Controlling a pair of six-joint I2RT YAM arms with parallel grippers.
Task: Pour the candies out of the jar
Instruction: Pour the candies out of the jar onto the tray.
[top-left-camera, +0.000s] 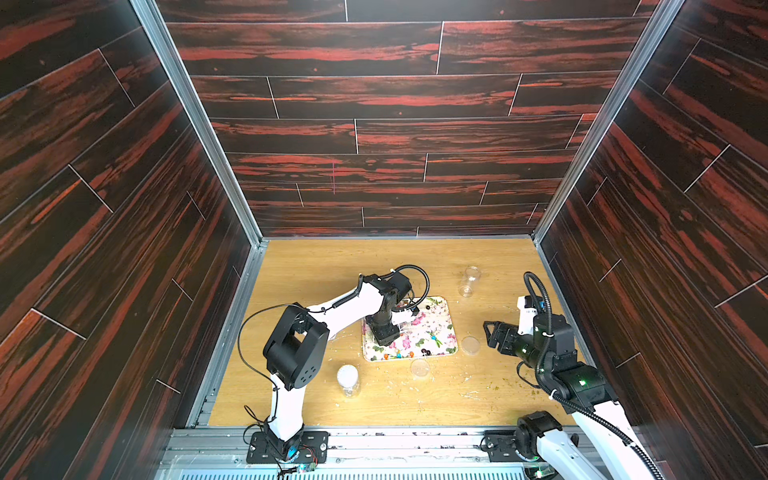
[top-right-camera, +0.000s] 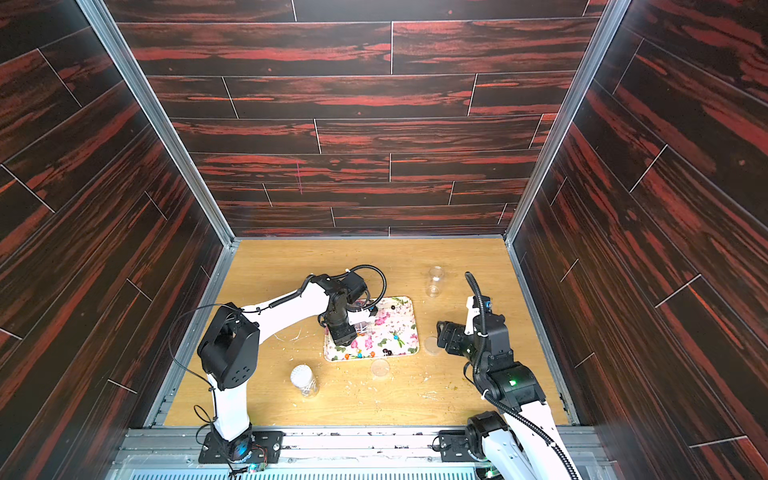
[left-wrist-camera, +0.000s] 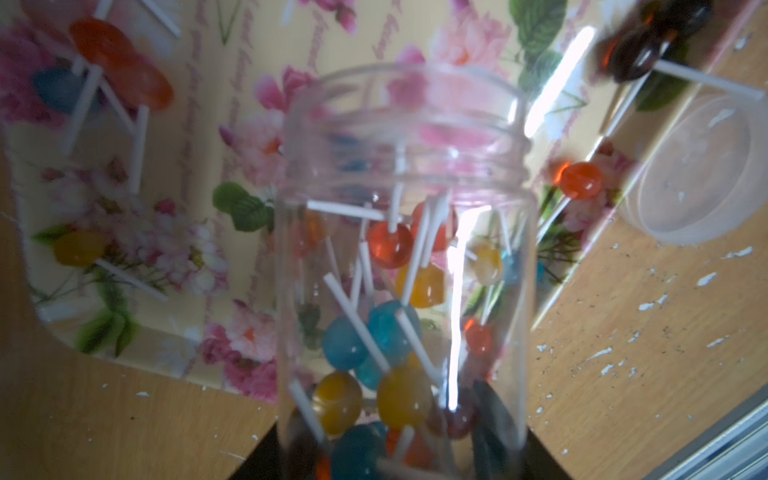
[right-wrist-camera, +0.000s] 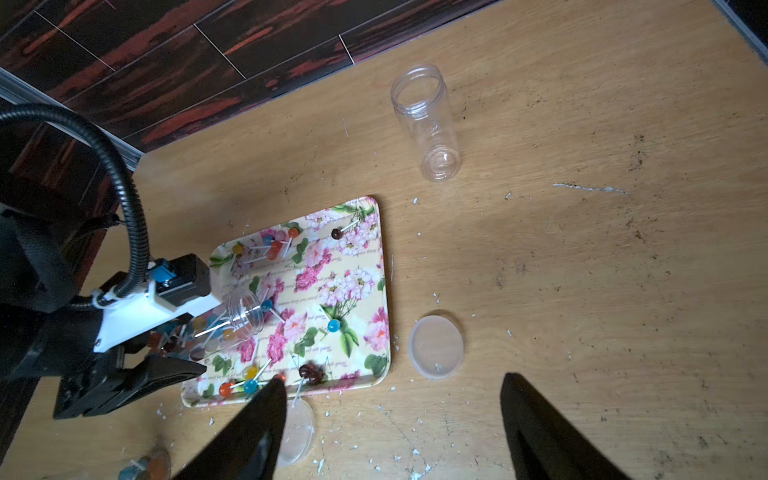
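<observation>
Left gripper (right-wrist-camera: 195, 345): jaws clamped on the jar (left-wrist-camera: 403, 249), low on its body near the base. The mouth is turned sideways over the tray (right-wrist-camera: 384, 291).

Right gripper (right-wrist-camera: 394, 381): jaws wide apart, empty, just off the tray's edge.

Jar: clear, thin-walled, threaded neck. It is likely light, smooth and slippery, so hold it low on the wall, clear of the mouth.

Candies (left-wrist-camera: 386, 332): glossy balls in blue, orange, yellow and red, each on a stiff white stick. Most sit inside the jar above the tray; some lie scattered on the tray. The sticks cross one another, so expect jamming at the neck.
</observation>
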